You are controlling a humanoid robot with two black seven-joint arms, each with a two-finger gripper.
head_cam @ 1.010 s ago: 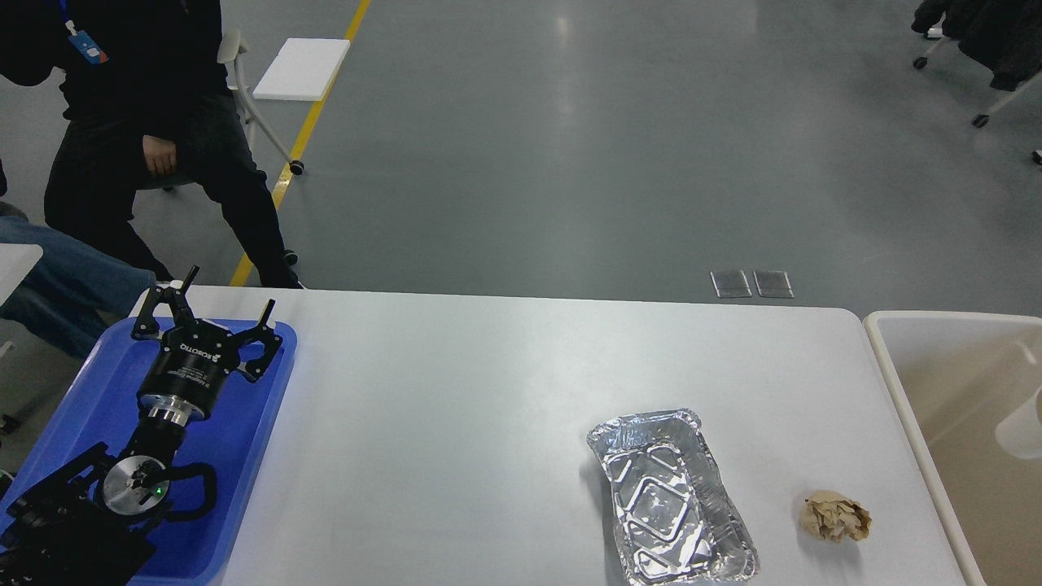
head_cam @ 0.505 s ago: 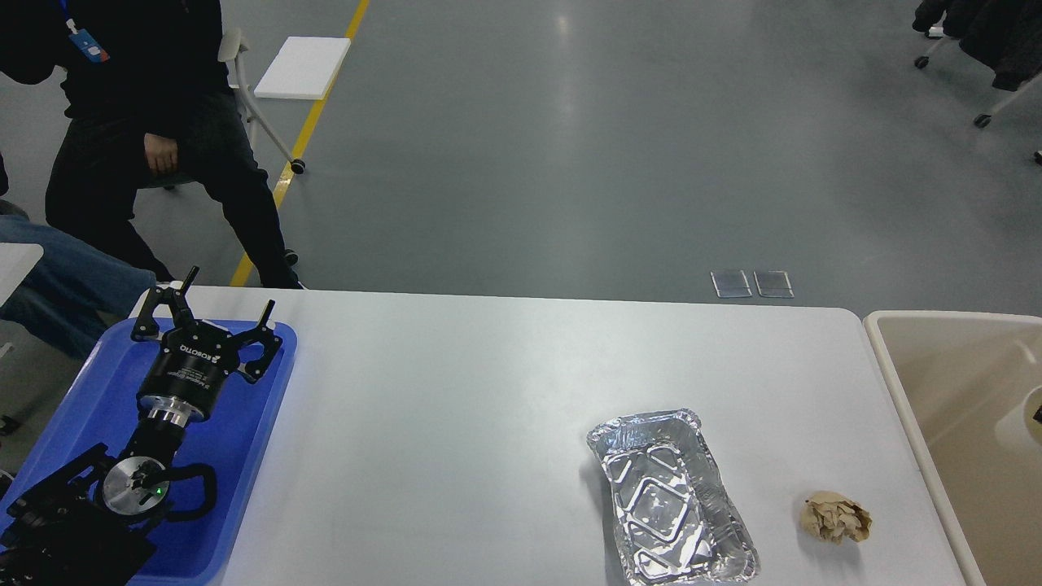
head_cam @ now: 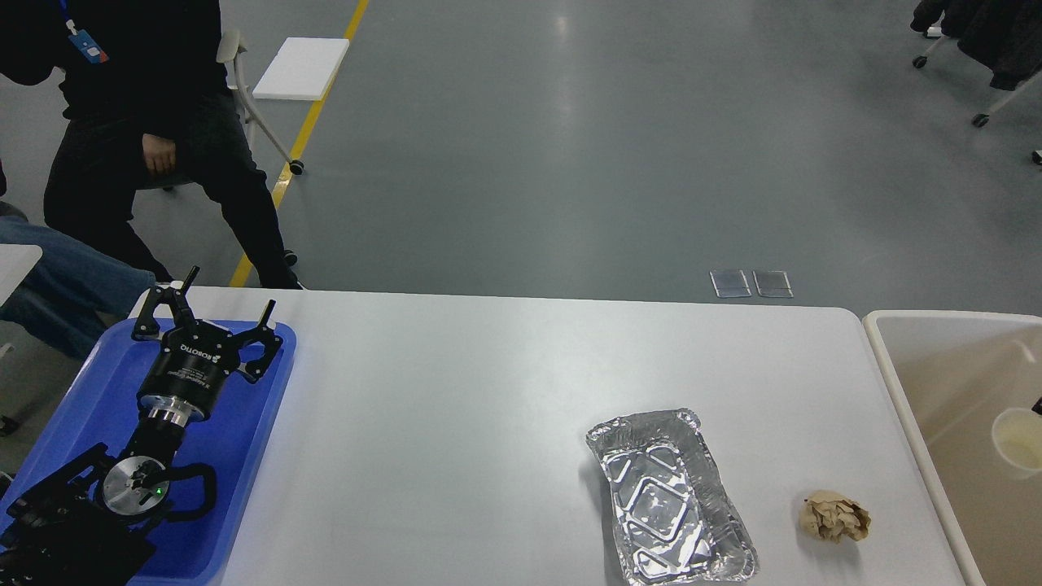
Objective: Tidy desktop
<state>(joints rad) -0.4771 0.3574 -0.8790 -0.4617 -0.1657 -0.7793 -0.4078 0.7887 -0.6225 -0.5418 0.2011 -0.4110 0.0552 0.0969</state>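
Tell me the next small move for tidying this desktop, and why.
Probably bring the right arm, not in view now, toward the crumpled paper ball: it lies loose on the desktop close to the beige bin. The open left gripper hovers over the blue tray, far from it.

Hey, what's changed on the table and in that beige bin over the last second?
In the beige bin, a pale cup at the right edge has turned so its open mouth now faces up; a second ago it showed its side. A dark bit at that edge is too cropped to identify. The left gripper stayed open over the blue tray. The foil tray and crumpled paper have not moved on the desktop.
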